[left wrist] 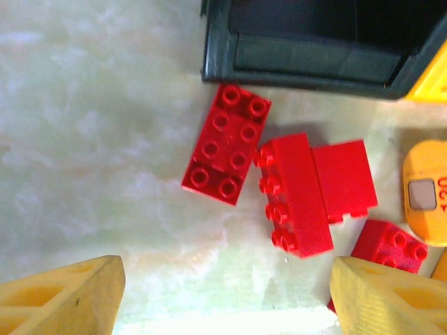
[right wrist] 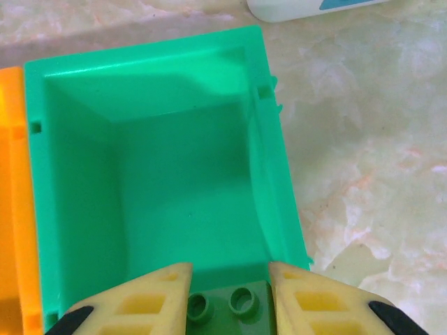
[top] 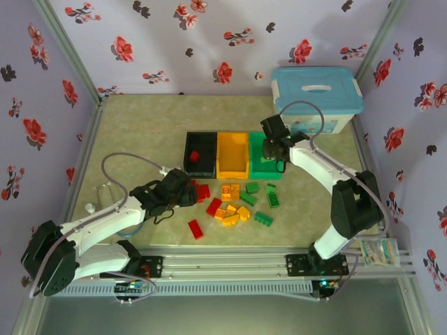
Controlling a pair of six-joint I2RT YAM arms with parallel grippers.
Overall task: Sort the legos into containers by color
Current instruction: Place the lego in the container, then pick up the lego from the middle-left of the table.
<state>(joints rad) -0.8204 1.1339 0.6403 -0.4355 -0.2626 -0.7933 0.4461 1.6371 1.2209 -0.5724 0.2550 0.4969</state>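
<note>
Right jaws clamp a green lego (right wrist: 227, 312) over green bin (right wrist: 147, 91).

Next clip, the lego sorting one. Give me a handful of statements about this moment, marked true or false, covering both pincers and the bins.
1. The right pincer grips a green lego over the green bin. True.
2. The left pincer is shut on a brick. False: it is open and holds nothing, above loose red legos.
3. The black bin holds one red lego. True.
4. The orange bin stands at the right end of the row. False: it stands in the middle, between the black bin and the green bin.
5. The white tub stands open. False: its light-blue lid is on.
</note>
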